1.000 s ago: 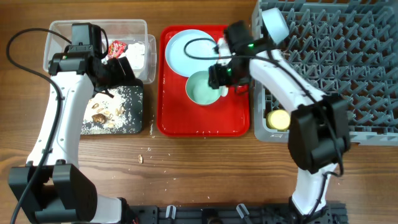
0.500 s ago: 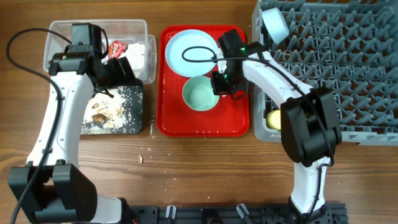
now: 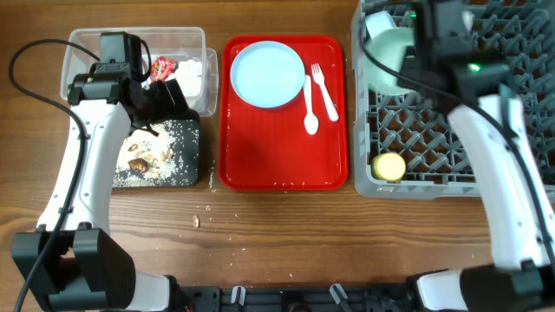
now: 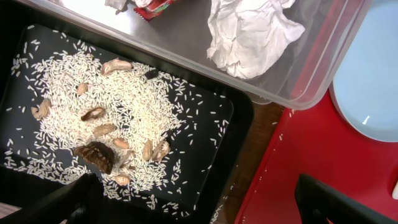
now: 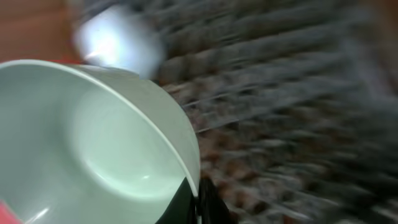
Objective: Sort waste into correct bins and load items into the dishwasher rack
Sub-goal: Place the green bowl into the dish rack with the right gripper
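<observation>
Pale green bowl sits over the far-left part of the grey dishwasher rack, its rim pinched in the right gripper fingers; can't tell if it touches the pegs, as the right wrist view is blurred. Yellow cup is in the rack's near-left corner. Plate, fork and spoon lie on the red serving tray. Left gripper fingers are spread and empty over the black tray, which holds rice and brown scraps. Napkin wad and red wrapper are in the clear tub.
</observation>
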